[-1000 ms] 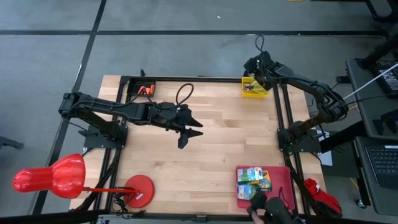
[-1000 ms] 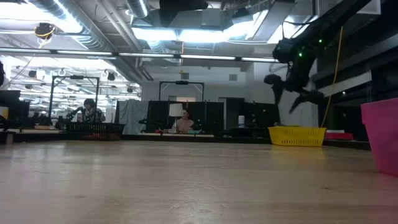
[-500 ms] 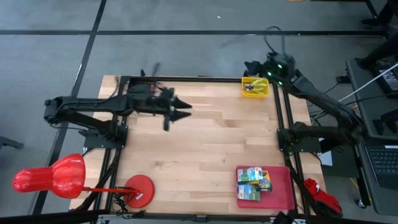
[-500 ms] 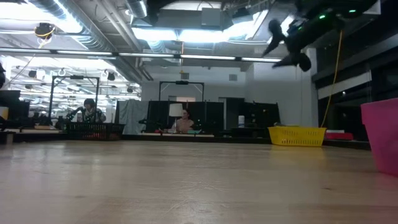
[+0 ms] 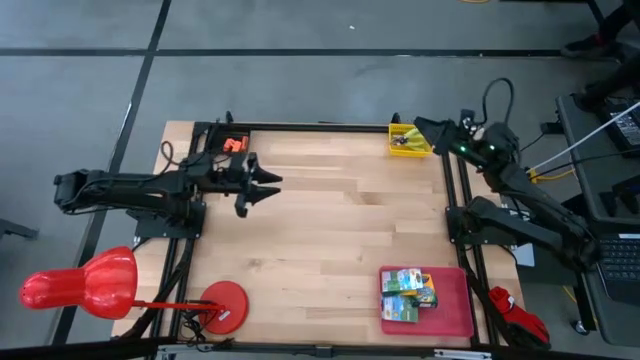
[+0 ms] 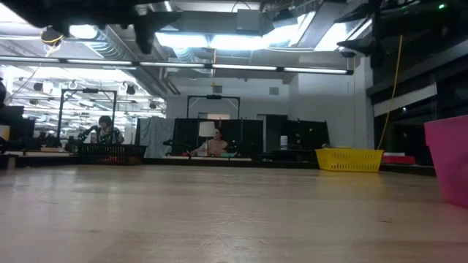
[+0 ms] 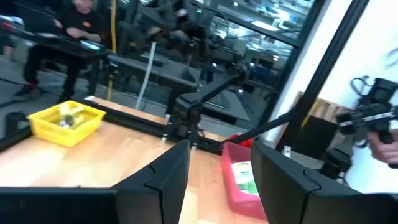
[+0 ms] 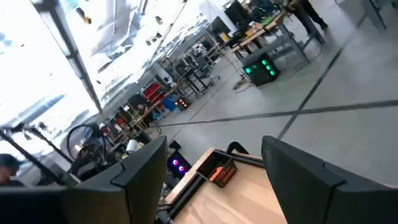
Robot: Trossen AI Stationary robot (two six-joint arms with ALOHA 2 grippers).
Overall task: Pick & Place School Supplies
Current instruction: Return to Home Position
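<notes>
Three yellow-green crayon boxes [image 5: 408, 294] lie flat in the red tray [image 5: 456, 305] at the table's near right; the left wrist view shows one crayon box [image 7: 244, 176] there too. Small orange pieces [image 5: 233, 145] sit in a black holder at the far left corner. The yellow mesh basket [image 5: 410, 141] at the far right holds yellowish items I cannot make out. My left gripper [image 5: 272, 187] hangs open above the table's far left part. My right gripper [image 5: 419, 127] is open, raised beside the basket's far right side.
Bare wood spans the table's middle [image 5: 340, 230]. A black frame rail [image 5: 457, 190] runs along the right side. A red lamp-like stand [image 5: 222, 304] sits at the near left corner. In the low view the basket [image 6: 349, 159] and the tray wall [image 6: 447, 157] stand at the right.
My left arm has drawn back from the table's centre toward the far left, its gripper staying open. My right arm has risen from over the basket and swung back toward the right edge, rising to the top of the low view. A dark hand at the tray's near edge is gone.
</notes>
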